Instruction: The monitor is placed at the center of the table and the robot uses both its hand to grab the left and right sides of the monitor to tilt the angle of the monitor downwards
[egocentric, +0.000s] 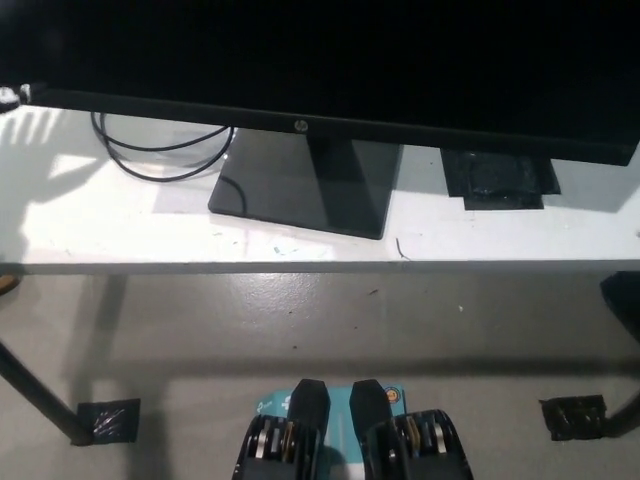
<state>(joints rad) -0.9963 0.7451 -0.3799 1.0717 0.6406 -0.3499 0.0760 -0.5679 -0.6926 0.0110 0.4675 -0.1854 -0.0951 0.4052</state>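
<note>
The black monitor (320, 60) fills the top of the head view, its lower bezel running across above the white table (120, 225). Its dark stand and base (300, 185) rest on the table's middle. A small white bit of my left hand (8, 97) shows at the monitor's lower left corner, at the picture's edge. Finger-shaped shadows fall on the table just below it. Most of that hand is out of frame. My right hand does not show; the monitor's right end (625, 150) runs to the picture's edge.
A black cable (160, 150) loops on the table left of the base. A patch of black tape (500, 180) lies on the table at the right. Taped table feet (105, 420) stand on the grey floor. A dark shape (622, 300) sits at the right edge below the table.
</note>
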